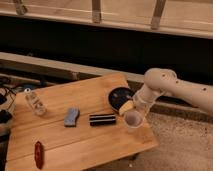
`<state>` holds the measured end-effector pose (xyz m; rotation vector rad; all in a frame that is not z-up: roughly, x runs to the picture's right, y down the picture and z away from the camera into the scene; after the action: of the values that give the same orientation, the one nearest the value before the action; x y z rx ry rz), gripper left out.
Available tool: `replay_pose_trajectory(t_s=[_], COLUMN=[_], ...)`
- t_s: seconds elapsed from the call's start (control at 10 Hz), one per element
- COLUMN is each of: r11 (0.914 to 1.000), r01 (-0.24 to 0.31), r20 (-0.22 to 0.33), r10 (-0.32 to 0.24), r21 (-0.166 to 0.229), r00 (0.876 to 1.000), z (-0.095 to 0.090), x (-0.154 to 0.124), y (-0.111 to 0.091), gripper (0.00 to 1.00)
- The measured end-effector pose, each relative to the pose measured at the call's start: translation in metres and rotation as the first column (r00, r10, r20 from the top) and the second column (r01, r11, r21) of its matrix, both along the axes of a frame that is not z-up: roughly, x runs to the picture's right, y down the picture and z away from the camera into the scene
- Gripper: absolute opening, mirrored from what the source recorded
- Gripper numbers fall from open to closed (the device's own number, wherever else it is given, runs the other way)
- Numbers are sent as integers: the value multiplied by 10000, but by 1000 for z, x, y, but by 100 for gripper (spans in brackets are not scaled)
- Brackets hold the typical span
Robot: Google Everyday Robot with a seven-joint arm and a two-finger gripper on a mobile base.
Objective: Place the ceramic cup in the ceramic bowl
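The ceramic cup (133, 120), small and white with a round rim, is near the right edge of the wooden table (55, 145). My gripper (131, 113) is right at the cup, open and rising above and behind it, with the cream arm (170, 87) reaching in from the right. Whether the cup rests on the table or hangs just above it cannot be made out. The ceramic bowl (119, 96), dark, glossy and shallow, lies on the table just behind and left of the cup, partly covered by the gripper.
A black rectangular bar (102, 119) lies left of the cup. Further left are a grey-blue block (71, 117), a clear ridged container (36, 103) and a red object (38, 153) near the front edge. Cables hang at the far left. A dark wall runs behind the table.
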<state>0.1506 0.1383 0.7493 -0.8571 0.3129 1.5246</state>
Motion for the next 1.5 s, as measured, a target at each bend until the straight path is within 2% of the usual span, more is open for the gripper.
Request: replay_pose_trajectory(t_s=[0.3,0.7,0.9,1.3,1.4,1.5], r11=[9994,9962,9951,9902,9893,9910], r01=[-339,-857,-986,-1079,-1087,-1044], r20=[-218,-610,-809,-1107,-1141,-1102], r10=[338,865,979,978,973,948], r21=[-41,144,-54,-887,-978,-843], r00=[9992,9944,9919,9890,9887,9894], z=[5,2,12,41,42,41], x=[14,45,53,64,67,65], y=[1,-3,5,32,36,35], gripper=[80,80,80,80,75,66])
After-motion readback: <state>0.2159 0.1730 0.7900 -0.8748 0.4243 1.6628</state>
